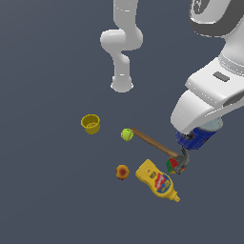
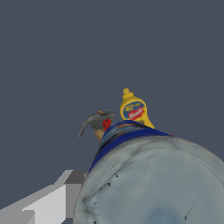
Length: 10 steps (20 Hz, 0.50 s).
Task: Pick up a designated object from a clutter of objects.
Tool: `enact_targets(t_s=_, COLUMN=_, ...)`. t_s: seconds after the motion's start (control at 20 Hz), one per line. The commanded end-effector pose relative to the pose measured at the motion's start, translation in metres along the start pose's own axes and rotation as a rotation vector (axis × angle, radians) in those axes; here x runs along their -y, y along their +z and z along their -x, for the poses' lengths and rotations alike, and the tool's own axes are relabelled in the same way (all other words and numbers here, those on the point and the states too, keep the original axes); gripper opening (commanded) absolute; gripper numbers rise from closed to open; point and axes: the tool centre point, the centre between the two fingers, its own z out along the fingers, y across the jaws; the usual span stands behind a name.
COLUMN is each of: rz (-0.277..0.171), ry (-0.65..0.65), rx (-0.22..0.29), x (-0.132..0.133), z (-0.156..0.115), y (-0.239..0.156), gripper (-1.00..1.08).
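- Seven items in view on the dark grey bench (image 1: 43, 190); one Franka arm, white, its hand coming in from the exterior view's upper right.
- Large blue cylindrical can with silvery-grey top (image 1: 198, 137) sits right under the white hand, at the exterior view's right, tilted; its lower edge looks clear of the bench but contact is hard to tell.
- Wrist view: can's grey top (image 2: 153, 183) fills the near field, blue side wall showing behind it.
- Gripper (image 1: 202, 128): fingers are hidden by the white hand housing and the can; jaws sit around the can, but whether they clamp it cannot be told.
- Wooden-handled hammer with grey head (image 1: 159, 145) lies diagonally, head end just beside the can's base, handle end touching or nearly touching the yellow-green tennis ball (image 1: 127, 135).
- Multicoloured cube (image 1: 173, 165), red and green faces, tucked beside the hammer head.
- Yellow mustard bottle with red-blue label (image 1: 157, 180) lies on its side near the cube, cap pointing to the exterior view's lower right.
- Orange-red round fruit (image 1: 122, 171) just beside the bottle, on the exterior view's left of it.
- Yellow cup (image 1: 90, 123), upright, well apart from the rest.
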Motion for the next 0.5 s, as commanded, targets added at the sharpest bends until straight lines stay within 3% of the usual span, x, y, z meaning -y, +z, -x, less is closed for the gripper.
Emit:
enact_targets(t_s=0.0, rz=0.001, ry=0.001, rx=-0.004, x=0.0031, z=-0.004, y=-0.0092, gripper=-1.0)
enact_targets(t_s=0.45, rz=0.001, ry=0.0, rx=-0.004, x=0.0072, z=-0.0093, y=-0.0169, gripper=-1.0)
